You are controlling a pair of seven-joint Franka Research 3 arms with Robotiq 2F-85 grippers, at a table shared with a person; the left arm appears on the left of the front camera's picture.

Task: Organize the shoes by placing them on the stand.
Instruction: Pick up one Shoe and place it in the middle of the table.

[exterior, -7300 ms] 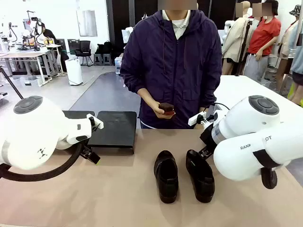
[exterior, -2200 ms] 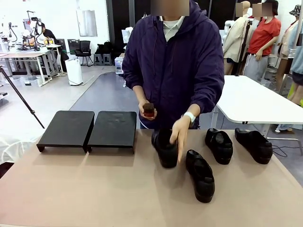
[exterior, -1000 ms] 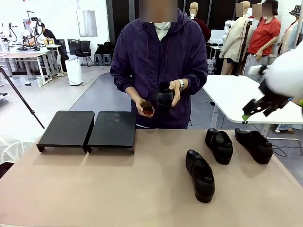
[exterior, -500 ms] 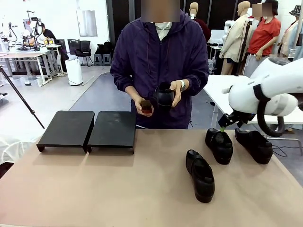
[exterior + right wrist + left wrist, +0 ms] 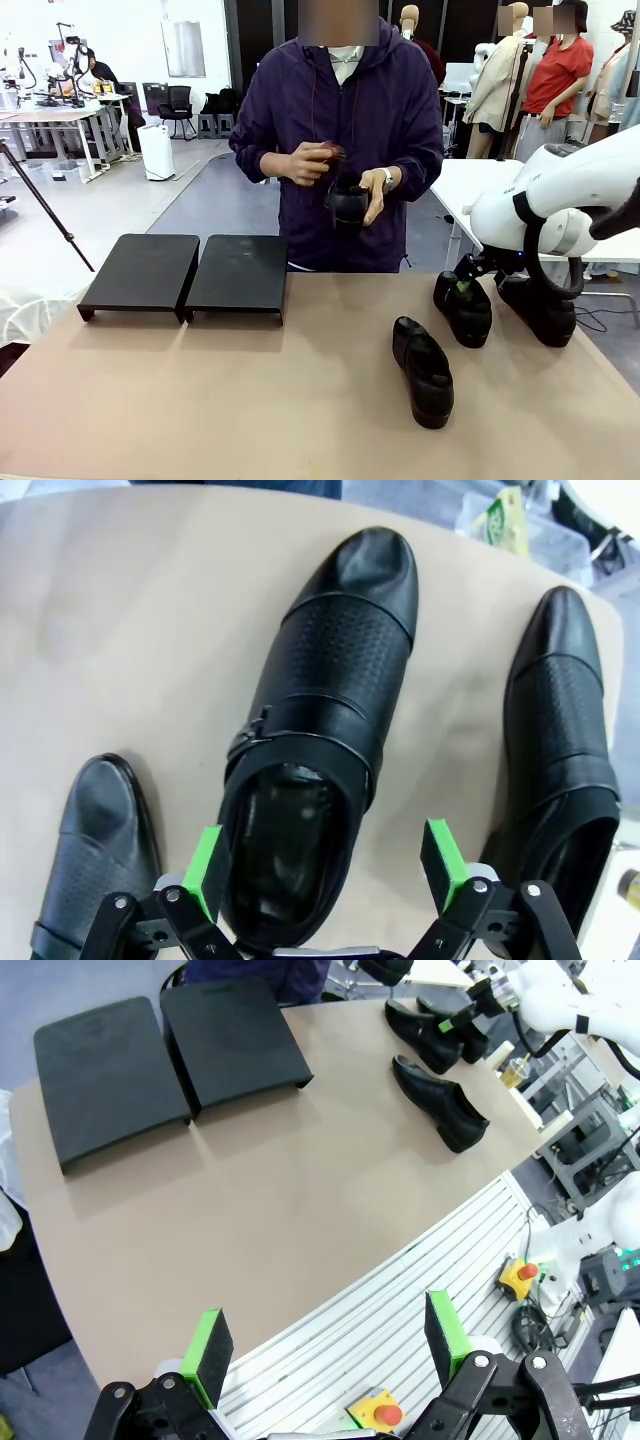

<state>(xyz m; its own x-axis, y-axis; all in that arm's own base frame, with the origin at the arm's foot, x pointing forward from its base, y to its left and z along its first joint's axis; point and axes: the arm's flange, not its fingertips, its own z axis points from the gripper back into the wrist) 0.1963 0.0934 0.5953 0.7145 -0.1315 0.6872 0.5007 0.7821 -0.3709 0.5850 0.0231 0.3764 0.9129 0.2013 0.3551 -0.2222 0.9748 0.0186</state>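
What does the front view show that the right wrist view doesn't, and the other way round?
Front view: the low black two-panel stand and a person's hand holding a glossy black leather shoe. Right wrist view: the middle table shoe's perforated upper and buckle strap, with the open jaws' green pads either side of its heel opening. Both: three such shoes on the tan table.

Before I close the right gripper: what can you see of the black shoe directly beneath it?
The black glossy leather loafer stands upright on its sole on the tan table, between two matching shoes, apart from both. It has a smooth rounded toe, a perforated vamp, a strap with a small metal buckle and a dark open collar. The open right gripper straddles its heel end, green pads either side; whether they touch is unclear.
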